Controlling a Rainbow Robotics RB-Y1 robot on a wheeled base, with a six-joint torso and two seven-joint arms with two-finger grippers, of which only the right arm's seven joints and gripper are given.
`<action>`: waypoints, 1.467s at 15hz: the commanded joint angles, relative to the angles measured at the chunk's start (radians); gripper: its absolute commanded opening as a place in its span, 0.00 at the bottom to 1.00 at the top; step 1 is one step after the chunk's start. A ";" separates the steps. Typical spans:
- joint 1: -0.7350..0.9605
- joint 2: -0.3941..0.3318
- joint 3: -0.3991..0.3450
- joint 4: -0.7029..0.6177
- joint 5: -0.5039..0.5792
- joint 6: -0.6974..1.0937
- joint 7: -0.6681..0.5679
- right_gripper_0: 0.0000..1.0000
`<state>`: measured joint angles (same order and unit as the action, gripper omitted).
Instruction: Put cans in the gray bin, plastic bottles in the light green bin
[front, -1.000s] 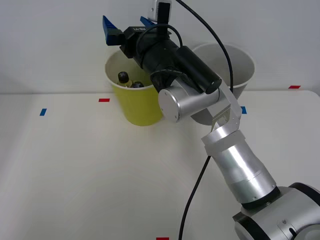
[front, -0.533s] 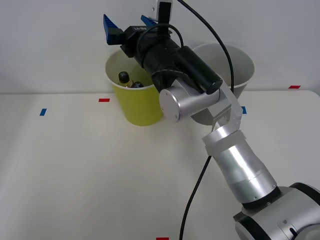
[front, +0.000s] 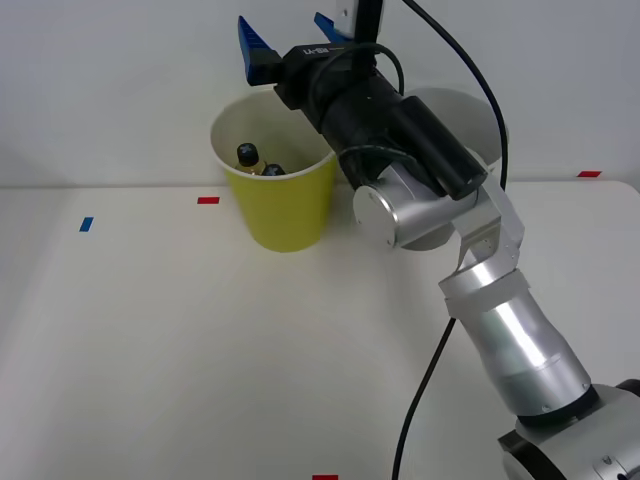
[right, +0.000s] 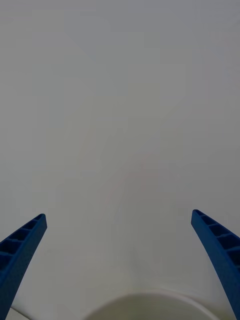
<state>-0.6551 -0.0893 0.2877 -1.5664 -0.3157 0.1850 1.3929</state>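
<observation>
The light green bin (front: 278, 205) stands at the back of the white table. Inside it lie two plastic bottles, a black cap (front: 247, 153) and another dark top (front: 272, 170) showing above the rim. The gray bin (front: 478, 112) stands to its right, mostly hidden behind my right arm, with its pale inside and white rim showing. My right gripper (front: 290, 35) hangs open and empty above the green bin's back rim, pointing at the wall. In the right wrist view the blue fingers (right: 22, 245) stand wide apart around the gripper's middle (right: 118, 215), with a pale bin rim (right: 155, 302) below. The cans are out of view.
A white wall rises right behind the bins. Red tape marks (front: 208, 200) and a blue one (front: 86, 224) lie on the table (front: 180, 340). A black cable (front: 425, 385) hangs along my arm.
My right gripper has risen and shifted to the right, from over the green bin's left side toward the gray bin. It stays open. The bottles lie still.
</observation>
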 joint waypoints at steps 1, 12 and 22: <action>0.144 -0.078 0.022 -0.165 -0.019 0.001 -0.020 1.00; 0.749 -0.340 -0.022 -0.656 0.029 0.001 0.015 1.00; 1.226 -0.372 -0.044 -0.713 0.119 -0.119 0.038 1.00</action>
<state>0.5301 -0.4712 0.2423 -2.2799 -0.2057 0.0883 1.4281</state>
